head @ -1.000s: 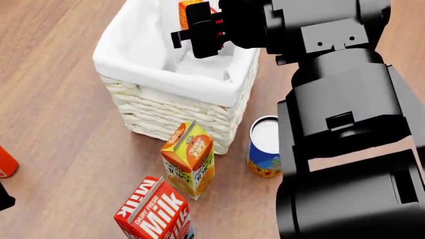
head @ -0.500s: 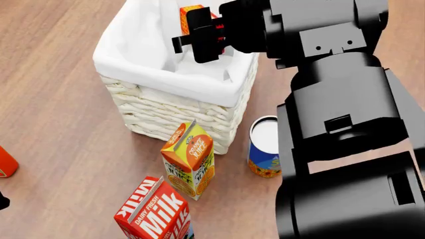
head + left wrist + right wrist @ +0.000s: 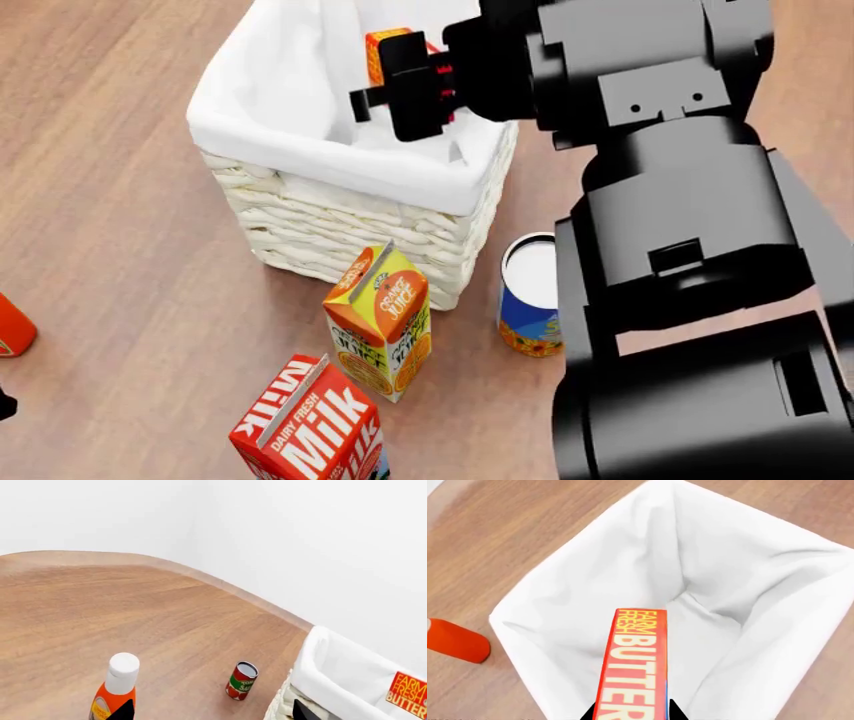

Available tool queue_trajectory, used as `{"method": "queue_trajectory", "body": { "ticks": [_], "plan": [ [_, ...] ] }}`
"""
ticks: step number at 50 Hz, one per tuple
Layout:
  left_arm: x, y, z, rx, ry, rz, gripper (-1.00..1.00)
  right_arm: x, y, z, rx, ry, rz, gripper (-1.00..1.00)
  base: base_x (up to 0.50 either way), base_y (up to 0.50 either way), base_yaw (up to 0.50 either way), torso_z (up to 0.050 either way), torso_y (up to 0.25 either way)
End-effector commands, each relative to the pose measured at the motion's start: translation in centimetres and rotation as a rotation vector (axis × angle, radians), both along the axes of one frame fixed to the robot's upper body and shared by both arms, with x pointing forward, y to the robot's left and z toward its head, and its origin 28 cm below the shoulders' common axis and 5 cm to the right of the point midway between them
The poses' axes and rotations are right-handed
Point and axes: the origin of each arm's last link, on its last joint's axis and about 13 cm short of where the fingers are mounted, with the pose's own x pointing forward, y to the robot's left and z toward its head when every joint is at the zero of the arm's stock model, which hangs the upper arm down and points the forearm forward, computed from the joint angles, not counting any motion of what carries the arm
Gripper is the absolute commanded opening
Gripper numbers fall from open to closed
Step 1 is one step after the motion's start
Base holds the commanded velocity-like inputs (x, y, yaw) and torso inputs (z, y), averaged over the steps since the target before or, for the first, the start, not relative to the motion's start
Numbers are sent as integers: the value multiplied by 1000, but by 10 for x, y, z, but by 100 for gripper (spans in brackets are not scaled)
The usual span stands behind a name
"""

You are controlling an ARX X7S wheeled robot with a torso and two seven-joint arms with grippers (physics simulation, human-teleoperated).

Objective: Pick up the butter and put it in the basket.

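Right gripper [image 3: 416, 88] positioned over the open mouth of the basket [image 3: 334, 215], pinching the butter [image 3: 632, 665] between its fingers; in the right wrist view the box runs lengthwise out from the jaws, "FARM FRESH BUTTER" lettering facing the camera, white liner directly beneath it. Head view shows only the orange end of the butter [image 3: 390, 52] past the black fingers, above the liner and inside the rim outline. Butter is held clear of the basket floor; cannot tell how far down into the basket it sits. Left wrist view catches a corner of the box [image 3: 407, 701] over the liner fold. Left gripper: only dark finger tips at the frame edge in the left wrist view, so cannot tell whether spread or closed. Table [image 3: 107, 280] wood-grain. Orange juice carton [image 3: 379, 322] stands just in front of the basket wall, milk carton [image 3: 311, 425] nearer the robot, tilted. Blue can [image 3: 531, 295] beside the basket's near-right corner, partly hidden by the right arm. Orange bottle with white cap [image 3: 115, 690] and a small red-and-green can [image 3: 240, 680] stand well apart from each other on the basket's left side
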Motion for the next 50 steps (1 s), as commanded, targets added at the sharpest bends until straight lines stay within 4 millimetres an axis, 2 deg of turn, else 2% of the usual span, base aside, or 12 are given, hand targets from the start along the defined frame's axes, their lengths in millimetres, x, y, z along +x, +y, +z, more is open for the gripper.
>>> {"method": "queue_trajectory", "body": {
  "ticks": [1,10,11,25,35,50],
  "plan": [
    [0,0,0,-1,-1,-1,100,0,2,5,41,-15,26,-100,0,0,0,0,0],
    [0,1,0,0,-2,1,100,1,2,8,22,-59,20,-100,0,0,0,0,1],
    [-1,1,1,-1,-2,1,100,2,2,9,19,-67,20,100,0,0,0,0,10],
    [-1,1,0,3,-4,-3,100,7,0,22,-20,-225,-2,100,0,0,0,0,0],
    [0,1,-1,1,-7,-5,100,12,-2,48,-41,-529,-39,100,0,0,0,0,0],
    [1,0,-3,12,-12,-10,100,16,-11,66,0,-869,-86,100,0,0,0,0,0]
  ]
}}
